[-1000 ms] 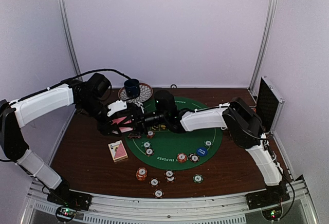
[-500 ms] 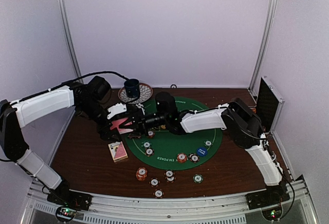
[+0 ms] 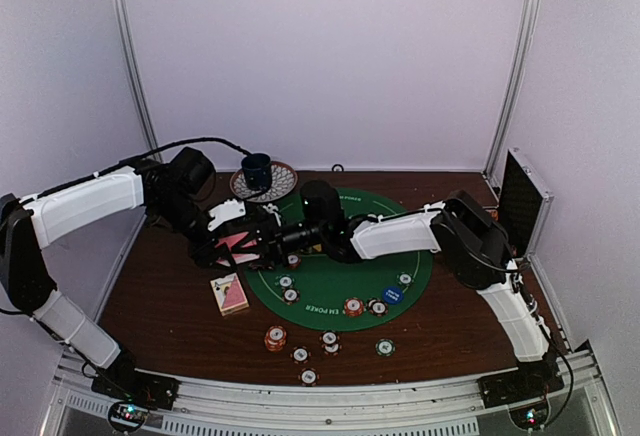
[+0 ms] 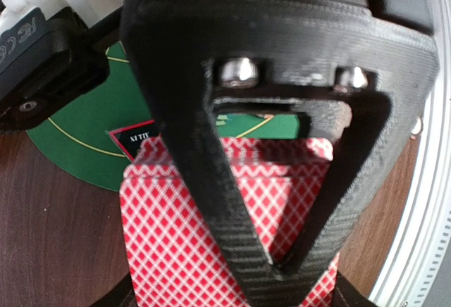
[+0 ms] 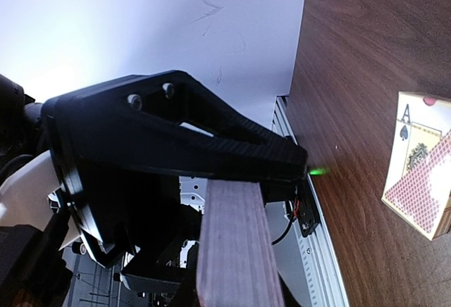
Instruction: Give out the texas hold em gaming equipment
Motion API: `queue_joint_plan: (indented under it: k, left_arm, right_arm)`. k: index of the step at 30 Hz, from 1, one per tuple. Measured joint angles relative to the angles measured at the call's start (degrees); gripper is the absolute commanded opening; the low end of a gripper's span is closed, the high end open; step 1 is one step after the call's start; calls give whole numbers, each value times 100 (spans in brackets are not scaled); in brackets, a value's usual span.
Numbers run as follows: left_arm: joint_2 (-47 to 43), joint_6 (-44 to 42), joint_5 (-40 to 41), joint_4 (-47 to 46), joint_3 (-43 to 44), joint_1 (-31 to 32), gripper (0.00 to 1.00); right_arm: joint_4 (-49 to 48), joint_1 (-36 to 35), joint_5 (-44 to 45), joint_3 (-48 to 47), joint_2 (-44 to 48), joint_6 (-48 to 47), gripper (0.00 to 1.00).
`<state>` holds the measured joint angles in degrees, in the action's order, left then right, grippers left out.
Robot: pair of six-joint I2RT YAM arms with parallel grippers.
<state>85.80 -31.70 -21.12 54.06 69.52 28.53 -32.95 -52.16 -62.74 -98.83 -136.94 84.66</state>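
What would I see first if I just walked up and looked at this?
First, the left gripper and right gripper, which meet over the left edge of the round green mat, the left one clamped on pink-backed cards. Then the striped chips dotted on the mat and the near side of the brown table, and the dark blue mug at the back.

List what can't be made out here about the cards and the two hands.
- Top external: the left hand and right hand meet over the cards and cover most of them, so the count is hidden.
- Left wrist: the cards cover part of the black label's lettering.
- Right wrist: the strip under the finger is blurred. The card box is cut by the right edge.
- Top external: chip markings are too small.
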Motion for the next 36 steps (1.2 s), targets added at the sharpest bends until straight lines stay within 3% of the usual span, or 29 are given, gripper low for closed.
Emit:
queue_joint_plan:
  k: [2,5,11,18,25,36]
  left_arm:
    - [0,-2,-9,7,0,0,30]
    - [0,-13,-11,7,-2,0,21]
    - [0,-50,-11,4,-66,0,18]
    - [0,-85,11,2,-133,0,18]
    - [0,-109,46,-2,-175,2,17]
    - [-87,-138,83,-7,-304,2,12]
  right_arm:
    - [98,2,7,-2,0,-151,40]
    - [304,13,22,-2,0,-321,49]
    - [905,28,107,-20,83,-813,56]
    - [1722,57,170,-243,120,-1340,56]
    - [2275,61,260,-413,151,-1718,47]
    - [3150,120,415,-442,387,-2347,47]
